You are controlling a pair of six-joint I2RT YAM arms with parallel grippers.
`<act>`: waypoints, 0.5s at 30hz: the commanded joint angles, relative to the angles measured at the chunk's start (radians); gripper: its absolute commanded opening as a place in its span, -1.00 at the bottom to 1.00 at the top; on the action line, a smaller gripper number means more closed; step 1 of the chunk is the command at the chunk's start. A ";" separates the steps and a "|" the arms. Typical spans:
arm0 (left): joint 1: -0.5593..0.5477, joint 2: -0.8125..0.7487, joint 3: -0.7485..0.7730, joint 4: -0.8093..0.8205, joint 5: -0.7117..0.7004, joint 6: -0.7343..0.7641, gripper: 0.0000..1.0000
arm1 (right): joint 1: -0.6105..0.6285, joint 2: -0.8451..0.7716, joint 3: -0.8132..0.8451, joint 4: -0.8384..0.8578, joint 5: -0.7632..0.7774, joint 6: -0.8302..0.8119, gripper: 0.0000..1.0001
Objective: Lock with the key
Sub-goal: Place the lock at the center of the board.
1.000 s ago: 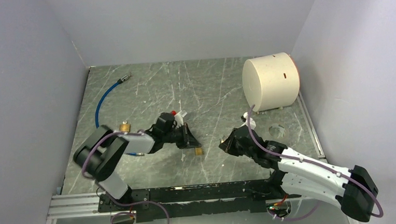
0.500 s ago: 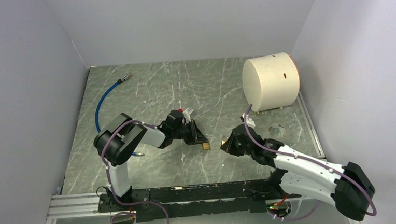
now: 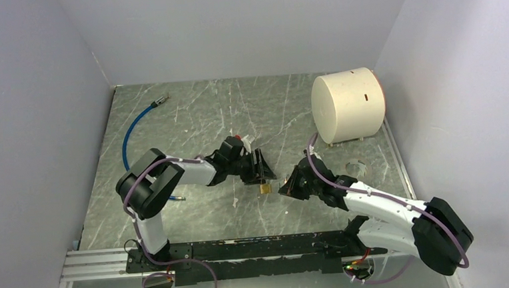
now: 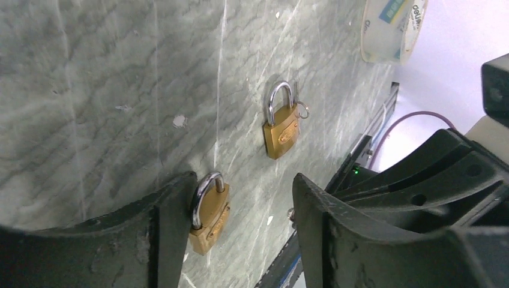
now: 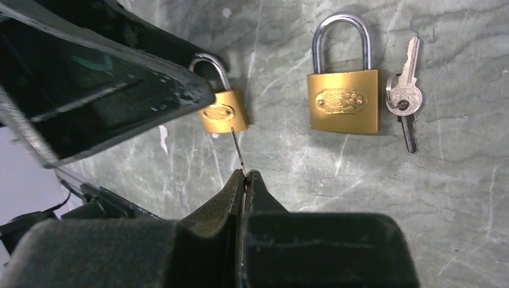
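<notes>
Currently the left pincer (image 4: 240, 192) is wide, fingers well apart, nothing clamped. The brass padlock (image 4: 208, 213) lies on the desk (image 4: 90, 90) in that gap. Its shackle is against one finger (image 4: 162, 228) and clear of the other.

The right pincer (image 5: 245, 177) is pinched tight on the key (image 5: 237, 150). Only the thin blade shows, edge-on, sticking out of the tips. The blade tip is still short of the bottom edge of the padlock's body, so it's not in the keyway yet. The right wrist view also shows the left pincer's finger sitting against that shackle.

A second padlock (image 5: 343, 99), also brass, lies flat just beside the first, not touching it, with its shackle pointing away from the right pincer. A spare key (image 5: 405, 99) on a ring lies right alongside its body, with no pincer on it.

From above, the two pincers face each other mid-desk, close together, with the padlock low between them. A tape roll (image 3: 355, 168) lies just past the right arm. A white drum (image 3: 348, 105) sits on its side at the far right corner, and a blue hose (image 3: 134, 128) curves along the far left.
</notes>
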 commanded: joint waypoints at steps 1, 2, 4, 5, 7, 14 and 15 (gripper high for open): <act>0.001 -0.039 0.056 -0.282 -0.147 0.096 0.40 | -0.008 0.032 0.037 0.001 -0.019 -0.035 -1.00; 0.001 -0.044 0.072 -0.316 -0.158 0.103 0.45 | -0.008 0.038 0.042 -0.005 -0.020 -0.040 -1.00; 0.002 -0.049 0.117 -0.402 -0.165 0.123 0.58 | -0.008 0.036 0.051 -0.019 -0.015 -0.044 -1.00; 0.000 -0.049 0.139 -0.445 -0.171 0.130 0.67 | -0.008 0.027 0.050 -0.024 -0.010 -0.043 -1.00; 0.001 -0.051 0.176 -0.516 -0.185 0.136 0.84 | -0.008 0.003 0.045 -0.030 0.007 -0.040 -1.00; -0.001 -0.050 0.166 -0.487 -0.137 0.125 0.63 | -0.010 -0.018 0.036 -0.027 0.015 -0.036 -1.00; -0.002 -0.043 0.161 -0.465 -0.120 0.116 0.55 | -0.009 -0.016 0.032 -0.019 0.009 -0.032 -1.00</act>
